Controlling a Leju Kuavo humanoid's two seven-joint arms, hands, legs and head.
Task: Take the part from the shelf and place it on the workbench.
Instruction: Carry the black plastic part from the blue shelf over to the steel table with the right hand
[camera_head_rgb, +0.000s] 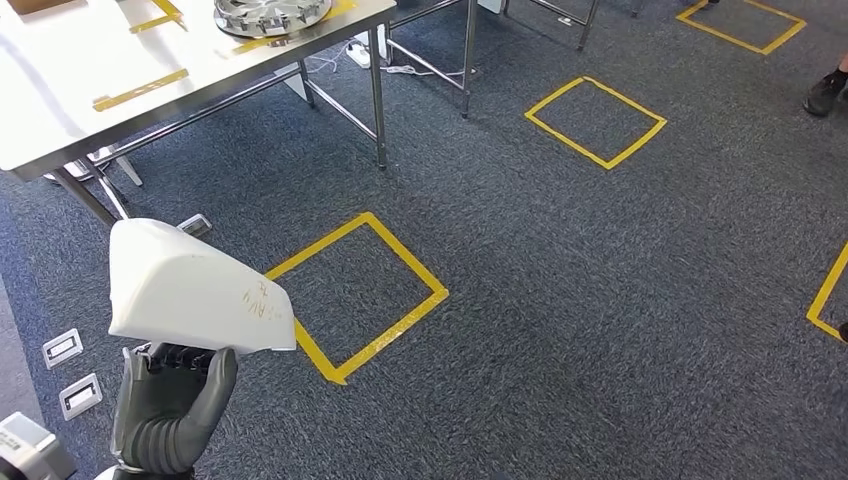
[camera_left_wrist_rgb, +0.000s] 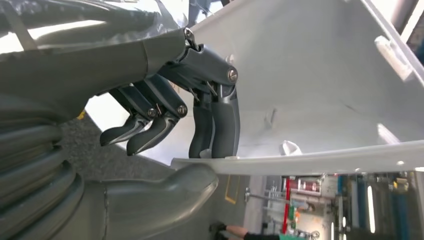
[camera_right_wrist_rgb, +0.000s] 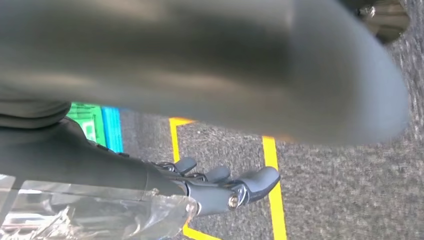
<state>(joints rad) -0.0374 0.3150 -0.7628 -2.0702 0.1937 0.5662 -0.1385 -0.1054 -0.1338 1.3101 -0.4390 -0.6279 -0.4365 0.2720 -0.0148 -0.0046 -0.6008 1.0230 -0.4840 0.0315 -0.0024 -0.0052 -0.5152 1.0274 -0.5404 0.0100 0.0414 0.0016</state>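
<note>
Left hand grasping white part above carpet, right hand released, workbench ahead

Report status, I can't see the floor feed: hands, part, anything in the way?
Left hand holds the white part, fingers on its rim. Right hand hangs empty. Workbench ahead-left; carpet between looks bare.

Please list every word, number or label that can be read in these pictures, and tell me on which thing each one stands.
No text can be read with certainty.
Faint yellowish handwriting on the white part held by the left hand: too faint and too small to read.
Red and white signs in the background of the left wrist view: blurred, not readable.
Yellow tape squares on the carpet: plain markings, no letters.
</note>
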